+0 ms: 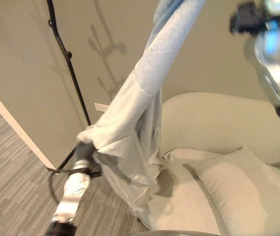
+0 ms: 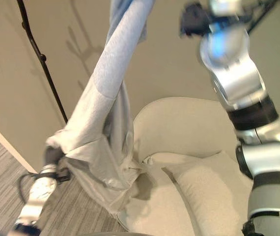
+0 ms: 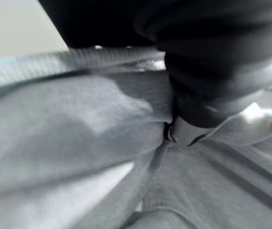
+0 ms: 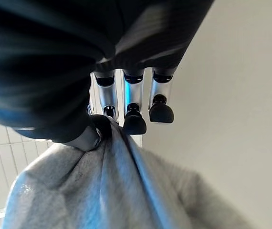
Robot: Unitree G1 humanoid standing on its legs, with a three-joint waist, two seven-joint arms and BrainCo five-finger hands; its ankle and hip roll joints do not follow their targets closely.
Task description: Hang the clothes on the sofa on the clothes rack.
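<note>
From the head, a grey sweatshirt (image 1: 140,123) is hanging stretched above the sofa (image 1: 213,123), beside the black rack (image 1: 71,69). At the left wrist, the left hand (image 3: 188,129) is pinching its lower hem. At the right wrist, the right hand (image 4: 126,114) is clamping the top, probably lifting it rackward.

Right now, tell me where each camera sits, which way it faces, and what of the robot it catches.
Left eye view: head, looking down at the grey sweatshirt, cream sofa, black clothes rack; left hand, raised right arm.
Right eye view: head, slightly offset; shares that whole scene.
Left wrist view: left wrist, facing bunched sweatshirt; dark cover.
Right wrist view: right wrist, facing the wall; right hand pinching sweatshirt; only the sweatshirt is shared with every view.
</note>
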